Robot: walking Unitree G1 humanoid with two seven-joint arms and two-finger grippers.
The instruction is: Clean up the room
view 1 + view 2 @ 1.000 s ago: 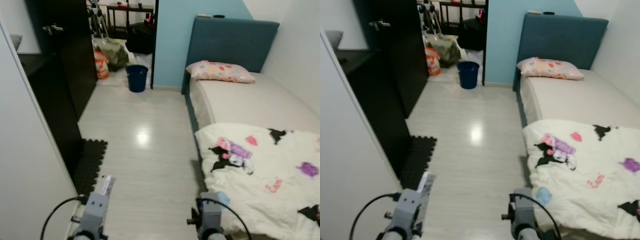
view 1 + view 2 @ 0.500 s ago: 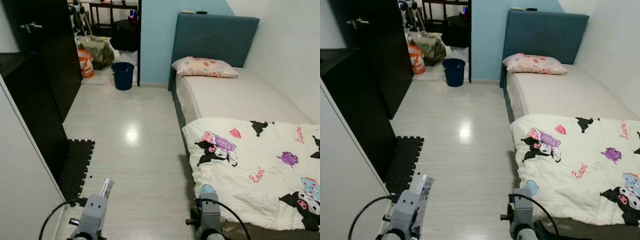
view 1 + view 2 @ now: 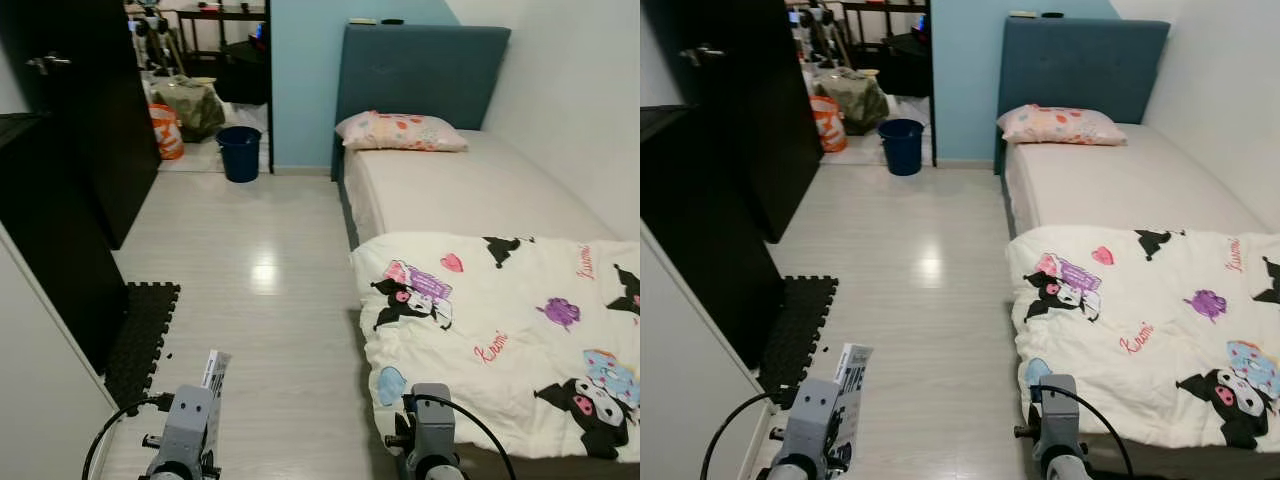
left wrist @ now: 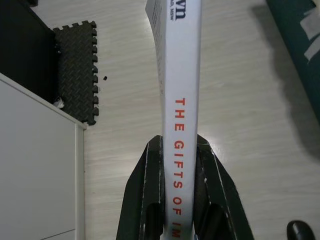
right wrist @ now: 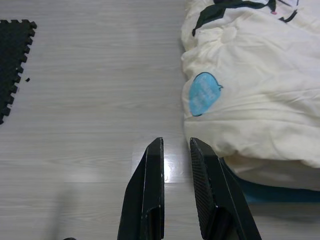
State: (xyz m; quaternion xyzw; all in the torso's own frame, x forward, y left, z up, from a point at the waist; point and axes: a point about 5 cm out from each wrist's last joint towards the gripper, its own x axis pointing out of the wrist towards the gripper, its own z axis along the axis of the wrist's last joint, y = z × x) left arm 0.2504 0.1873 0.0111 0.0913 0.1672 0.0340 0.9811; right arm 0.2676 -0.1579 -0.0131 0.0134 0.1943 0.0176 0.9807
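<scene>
Swung right toward the bed (image 3: 480, 190), left jaws (image 4: 178, 165) clamp the white book (image 4: 179, 100) upright; right jaws (image 5: 176, 150) narrow, empty.

Even, bright indoor light, white glare patch on the pale floor (image 3: 262, 272), dark wardrobe (image 3: 60, 200) lost in shade, soft shadow beside the bed (image 3: 470, 190), head views sharp, wrist views crisp, no blur

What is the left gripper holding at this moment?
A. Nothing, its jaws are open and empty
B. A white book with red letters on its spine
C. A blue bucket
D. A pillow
B. In the left wrist view the left gripper has its jaws closed on the spine of a white book with red lettering, held above the pale wooden floor.
</scene>
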